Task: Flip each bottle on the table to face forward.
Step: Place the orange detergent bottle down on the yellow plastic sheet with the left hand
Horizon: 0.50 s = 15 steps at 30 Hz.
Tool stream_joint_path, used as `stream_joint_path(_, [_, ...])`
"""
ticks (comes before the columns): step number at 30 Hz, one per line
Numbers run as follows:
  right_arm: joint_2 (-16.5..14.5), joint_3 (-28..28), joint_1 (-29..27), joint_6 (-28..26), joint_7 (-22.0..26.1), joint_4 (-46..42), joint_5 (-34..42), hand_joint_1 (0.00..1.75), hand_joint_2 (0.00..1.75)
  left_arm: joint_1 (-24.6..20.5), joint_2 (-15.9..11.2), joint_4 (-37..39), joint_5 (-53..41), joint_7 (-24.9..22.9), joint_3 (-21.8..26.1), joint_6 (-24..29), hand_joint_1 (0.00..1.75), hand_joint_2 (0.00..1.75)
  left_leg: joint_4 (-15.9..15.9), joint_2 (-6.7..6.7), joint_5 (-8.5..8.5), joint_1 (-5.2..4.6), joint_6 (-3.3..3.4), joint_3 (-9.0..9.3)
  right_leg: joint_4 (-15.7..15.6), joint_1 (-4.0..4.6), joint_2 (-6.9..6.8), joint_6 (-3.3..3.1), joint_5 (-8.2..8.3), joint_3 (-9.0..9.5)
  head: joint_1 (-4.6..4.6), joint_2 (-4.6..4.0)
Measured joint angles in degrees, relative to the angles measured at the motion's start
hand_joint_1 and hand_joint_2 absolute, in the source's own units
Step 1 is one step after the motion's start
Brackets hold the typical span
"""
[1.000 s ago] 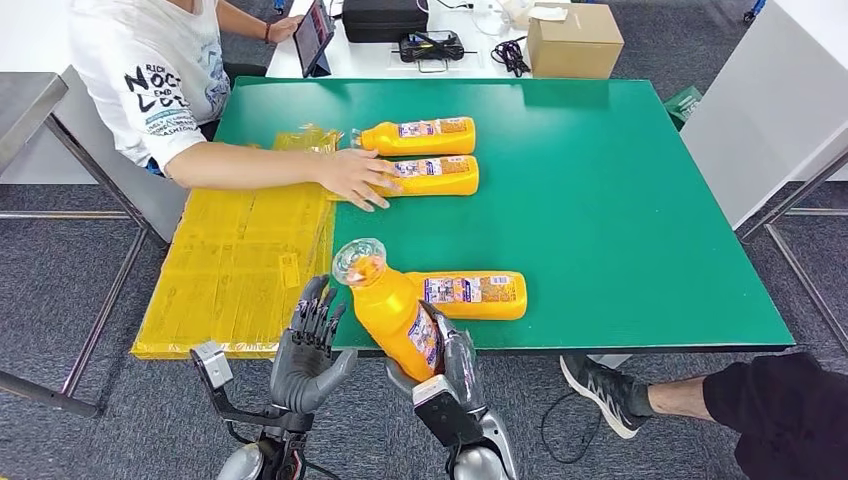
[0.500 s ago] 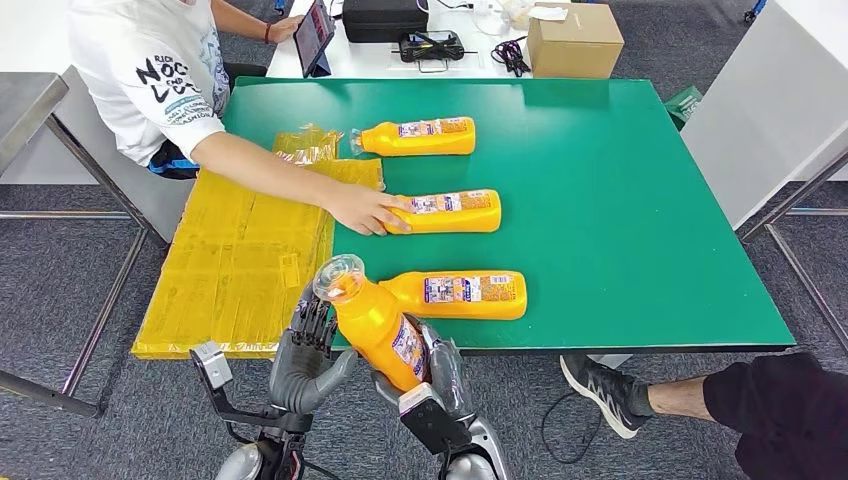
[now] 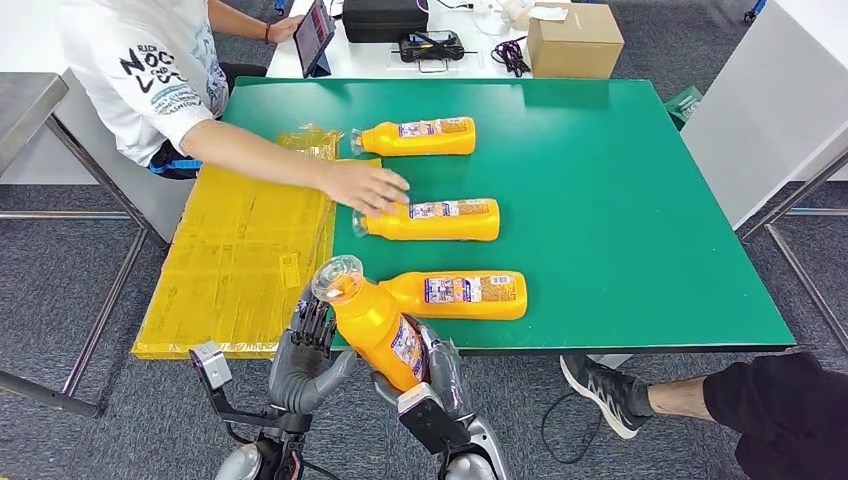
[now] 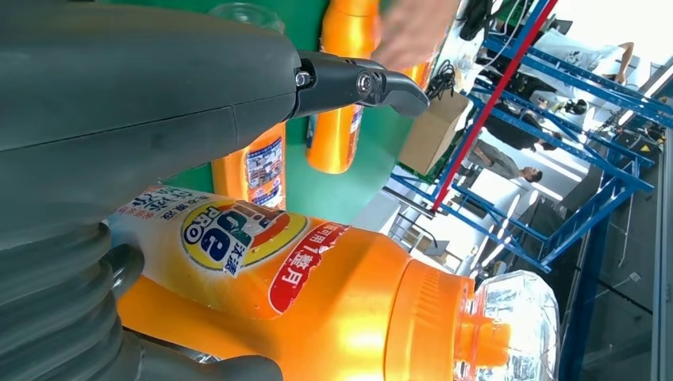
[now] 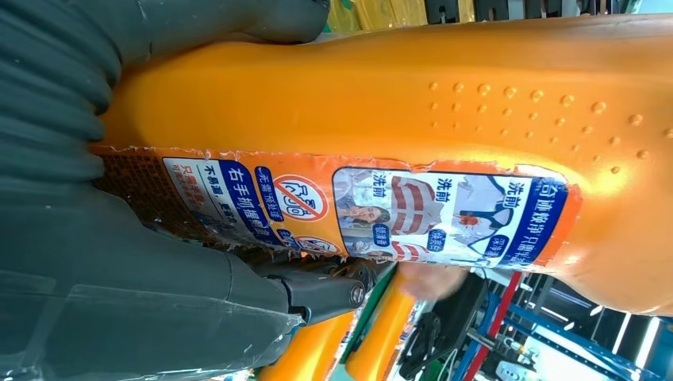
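Orange held bottle [image 3: 372, 322] sits off the near table edge, tilted, clear cap [image 3: 336, 277] up and to the left, back label showing. Three more bottles lie on the green table [image 3: 640, 200]: near [image 3: 465, 294], middle [image 3: 435, 220], far [image 3: 418, 137]. A person's hand [image 3: 368, 186] hovers at the middle one's neck; contact unclear. Right hand [image 3: 432, 372] grips the held bottle's base. Left hand [image 3: 305, 350] is beside it, fingers extended and apart; touch probable, not confirmed.
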<state>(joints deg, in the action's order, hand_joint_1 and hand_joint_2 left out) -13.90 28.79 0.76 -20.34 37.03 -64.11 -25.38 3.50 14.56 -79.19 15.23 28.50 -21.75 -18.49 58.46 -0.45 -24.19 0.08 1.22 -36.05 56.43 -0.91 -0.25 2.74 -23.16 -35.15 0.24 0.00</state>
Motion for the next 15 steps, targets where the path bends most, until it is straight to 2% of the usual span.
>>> stream_joint_path(15, [-0.03, 0.05, 0.09, 0.89, -0.12, 0.10, 0.08, 1.75, 1.75, -0.02, -0.03, 0.02, -0.08, 0.03, -0.07, -0.83, 0.00, 1.75, 0.00, 0.00, 0.00, 0.00, 0.00, 0.00, 0.00, 0.00, 0.00, 0.00, 0.00, 0.00, 0.00, 0.00])
